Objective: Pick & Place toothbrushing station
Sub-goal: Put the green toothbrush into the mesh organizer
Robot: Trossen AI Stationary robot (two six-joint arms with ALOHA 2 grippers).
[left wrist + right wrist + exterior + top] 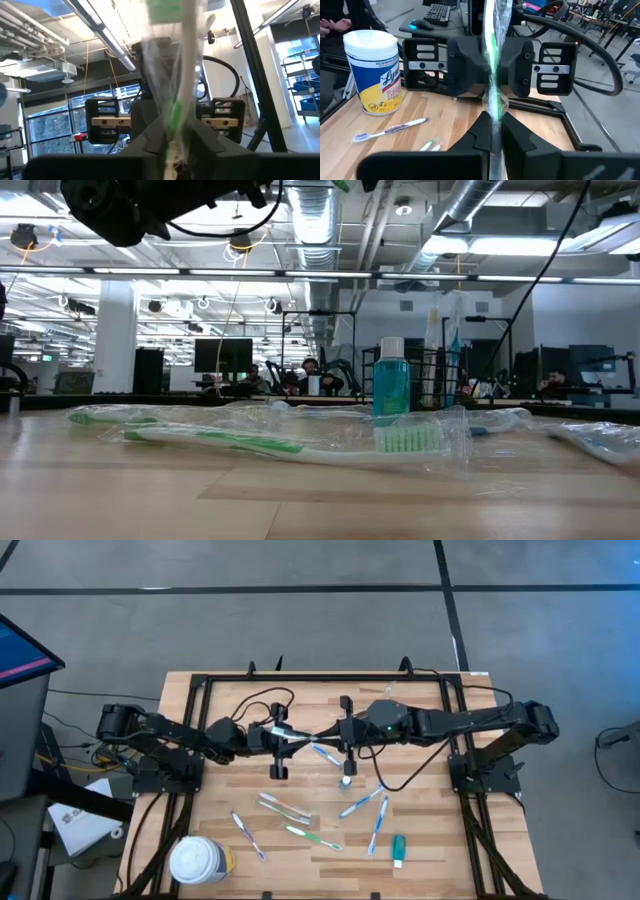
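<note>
Wooden tabletop [413,764] carries loose toothbrushes near its front edge; one wrapped green toothbrush [493,55] hangs mid-air at centre, pinched between left tool [285,739] and right tool [338,733], both clamped on it. A clean handover likely needs one tool releasing only once the other grips firmly.

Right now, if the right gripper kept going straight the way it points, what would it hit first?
The left gripper, most likely. It faces the right gripper head-on, both shut on the same green wrapped toothbrush between them; depth is uncertain.
</note>
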